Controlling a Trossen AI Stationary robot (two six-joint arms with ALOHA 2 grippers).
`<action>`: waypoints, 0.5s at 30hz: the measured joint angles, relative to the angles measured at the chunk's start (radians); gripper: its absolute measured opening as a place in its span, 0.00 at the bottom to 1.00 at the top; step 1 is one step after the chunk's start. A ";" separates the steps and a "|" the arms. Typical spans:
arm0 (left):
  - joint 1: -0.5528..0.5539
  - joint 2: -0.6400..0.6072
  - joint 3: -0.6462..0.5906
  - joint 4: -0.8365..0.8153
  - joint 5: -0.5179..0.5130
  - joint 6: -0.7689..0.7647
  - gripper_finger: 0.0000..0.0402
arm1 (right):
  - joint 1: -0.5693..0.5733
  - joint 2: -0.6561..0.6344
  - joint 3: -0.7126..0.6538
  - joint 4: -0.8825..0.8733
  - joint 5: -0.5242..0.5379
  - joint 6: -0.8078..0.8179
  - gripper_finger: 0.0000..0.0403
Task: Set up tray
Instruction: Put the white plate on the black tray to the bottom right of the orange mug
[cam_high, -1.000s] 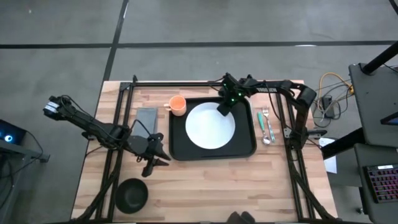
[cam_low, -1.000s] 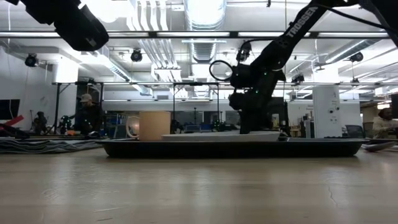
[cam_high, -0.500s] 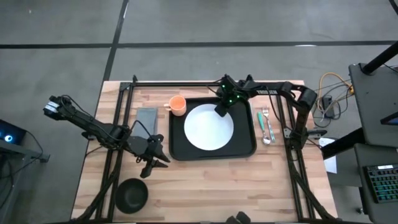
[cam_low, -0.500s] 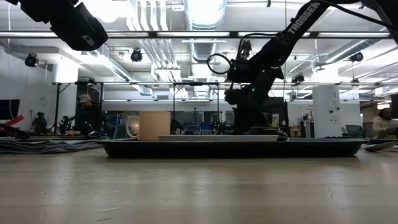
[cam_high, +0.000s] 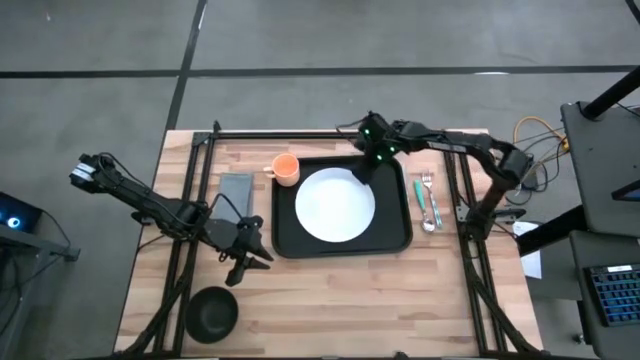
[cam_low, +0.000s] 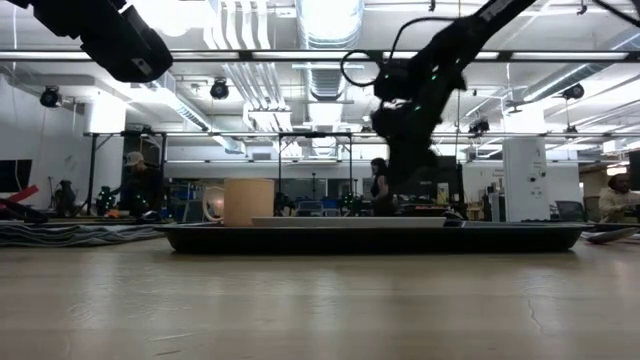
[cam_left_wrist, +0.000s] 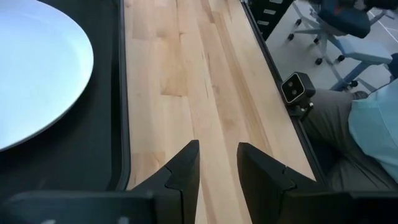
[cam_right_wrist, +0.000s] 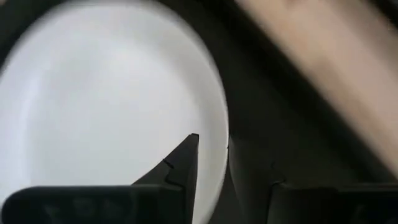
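The table (cam_high: 330, 290) is pale wood in jointed planks, with visible grain and a smooth, low-sheen finish. The tray (cam_high: 395, 240) looks like black plastic, smooth and matt. The plate (cam_high: 336, 205) is white, smooth and slightly glossy, like glazed ceramic. The cup (cam_high: 286, 168) is orange with a smooth surface. The napkin (cam_high: 236, 192) is grey cloth, matt. The bowl (cam_high: 211, 313) is black with a dull sheen. The left gripper (cam_left_wrist: 217, 163) fingers (cam_left_wrist: 185, 168) are dark matt plastic with hard edges.
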 joint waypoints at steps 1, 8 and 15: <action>0.000 0.000 0.000 0.000 0.000 0.000 0.22 | 0.016 -0.025 -0.012 -0.054 0.016 -0.005 0.20; 0.000 0.000 -0.002 0.001 0.000 0.000 0.22 | 0.143 -0.189 -0.195 -0.108 0.038 0.013 0.21; 0.000 0.000 -0.002 0.008 0.000 0.000 0.22 | 0.174 -0.208 -0.339 0.020 0.034 0.061 0.20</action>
